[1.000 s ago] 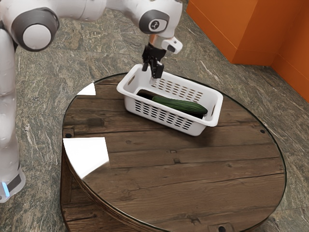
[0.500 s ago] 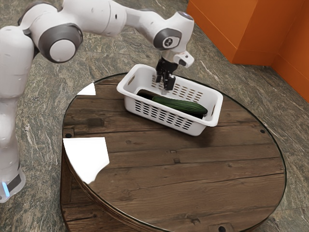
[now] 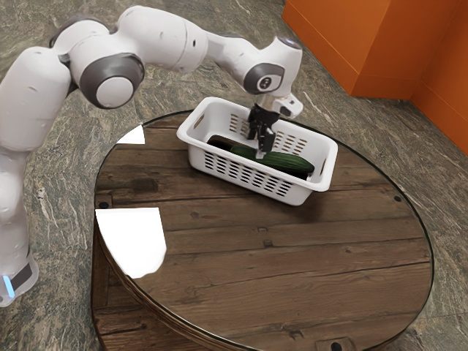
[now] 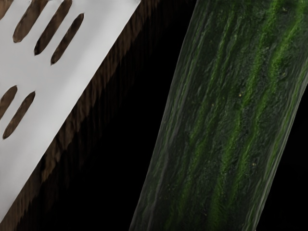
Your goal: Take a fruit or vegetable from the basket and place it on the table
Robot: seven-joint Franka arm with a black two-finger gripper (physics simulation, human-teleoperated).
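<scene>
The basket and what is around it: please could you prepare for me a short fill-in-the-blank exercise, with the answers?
The basket is coloured ____.
The long vegetable inside it is dark ____.
The black gripper reaches down into the ____.
The table has a top of brown ____.

Missing words: white; green; basket; wood.

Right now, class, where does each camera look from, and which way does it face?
Exterior view: at the arm's side, facing down over the table and basket; arm and gripper show.
Wrist view: on the hand, facing into the basket, close over the cucumber and a slotted basket wall.
Shared: cucumber and basket.
</scene>
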